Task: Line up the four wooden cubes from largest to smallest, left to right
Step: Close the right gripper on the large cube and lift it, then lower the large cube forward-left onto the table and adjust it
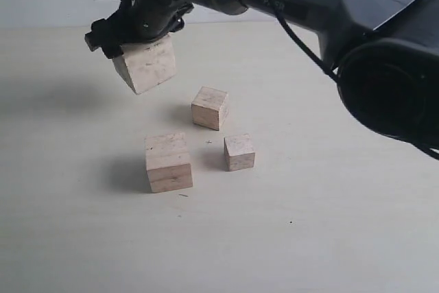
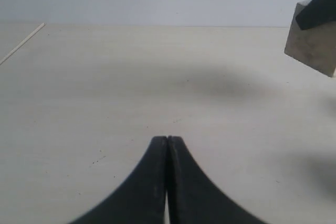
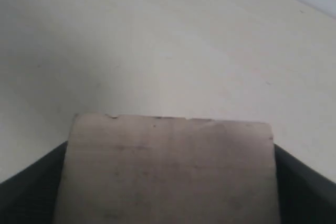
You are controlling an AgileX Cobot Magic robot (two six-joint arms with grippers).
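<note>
Right hand [image 1: 136,35] aloft, gripping tilted cube [image 1: 147,65]

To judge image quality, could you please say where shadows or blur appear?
Exterior view: sharp, soft shadows left of the resting cubes. Left wrist view: diffuse shadow across the table. Right wrist view: the held cube looms close, slightly blurred.

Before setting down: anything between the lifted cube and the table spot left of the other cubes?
Nothing visible. The lifted cube in the right pincer hangs above open table; the other three cubes sit to its right.
</note>
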